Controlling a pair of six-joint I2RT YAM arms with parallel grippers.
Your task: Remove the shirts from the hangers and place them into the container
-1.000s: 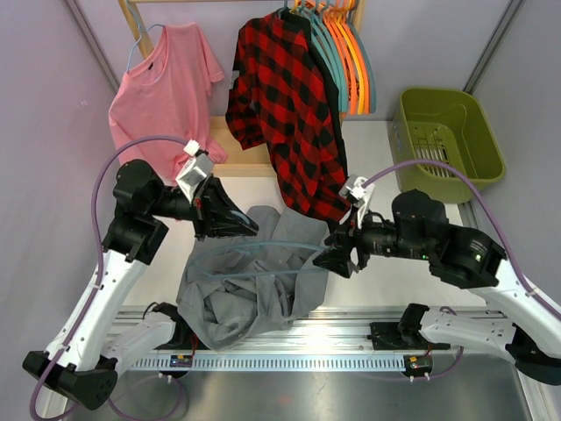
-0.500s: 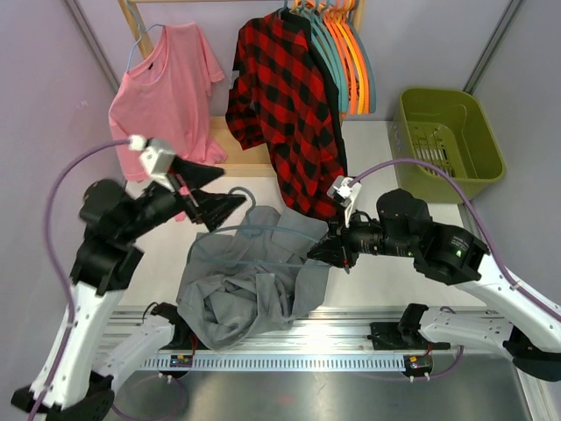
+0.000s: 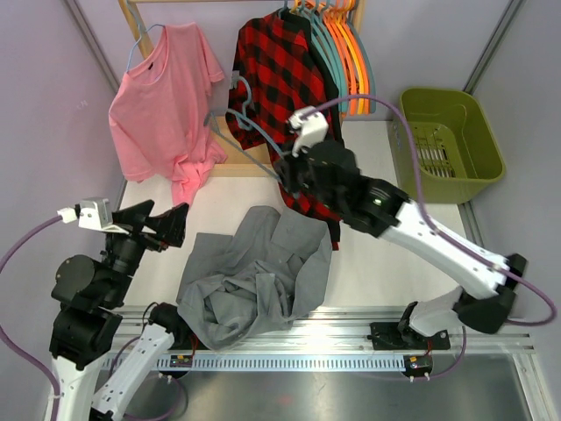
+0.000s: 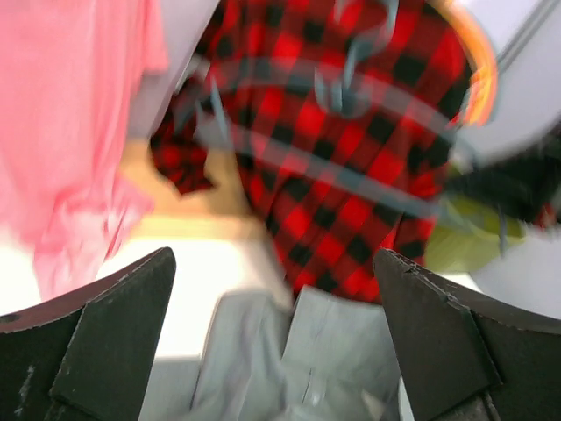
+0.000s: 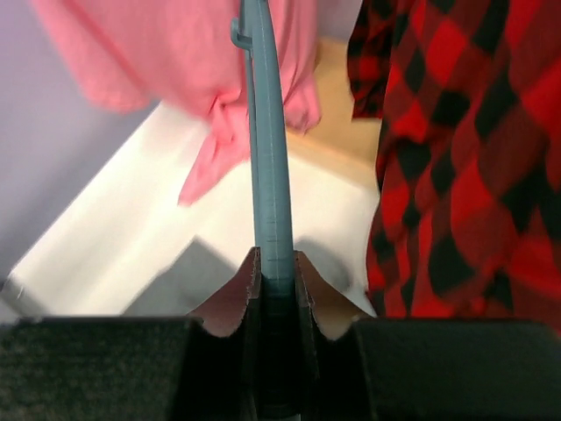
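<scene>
On the table the grey shirt lies hangerless, not yet in the basket. The right gripper pinches a teal hanger, the left gripper gapes wide, and the pink shirt and plaid shirt hang untouched.

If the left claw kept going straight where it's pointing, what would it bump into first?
Probably the teal hanger the right gripper holds, with the plaid shirt behind it. The open left gripper aims there, but the blurry view makes depth uncertain.
</scene>
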